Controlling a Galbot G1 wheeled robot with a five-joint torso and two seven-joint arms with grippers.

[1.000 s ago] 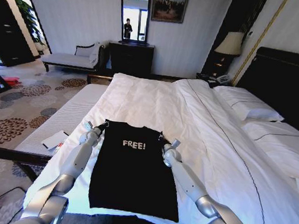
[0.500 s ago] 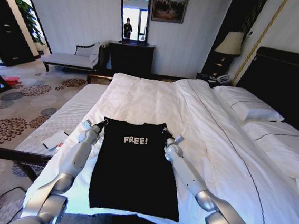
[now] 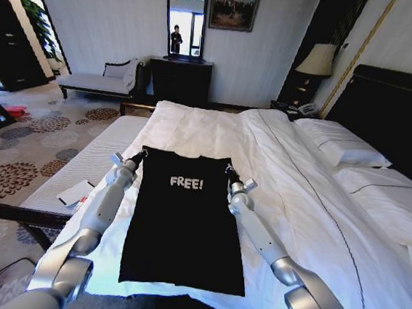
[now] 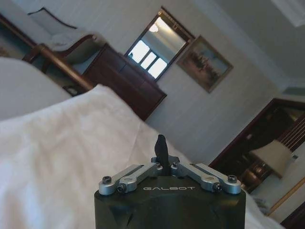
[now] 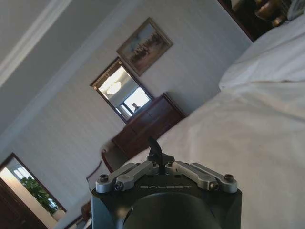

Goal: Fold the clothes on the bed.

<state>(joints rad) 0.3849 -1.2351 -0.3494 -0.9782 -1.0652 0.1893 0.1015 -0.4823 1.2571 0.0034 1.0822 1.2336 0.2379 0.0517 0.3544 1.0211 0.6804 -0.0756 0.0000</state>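
One black T-shirt (image 3: 184, 225), white "FREE!" lettering, held up by its top corners over white bed (image 3: 297, 192)

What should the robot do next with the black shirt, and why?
Probably keep hold of the far corners and go on lifting. The black T-shirt is already held up and stretched, "FREE!" showing, over the white duvet. The left tool and right tool each sit at a far corner, fingers closed together, so it looks ready for a first fold.

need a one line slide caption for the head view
Both grippers, left and right, pinch the far corners of the black FREE! T-shirt held up over the white bed.
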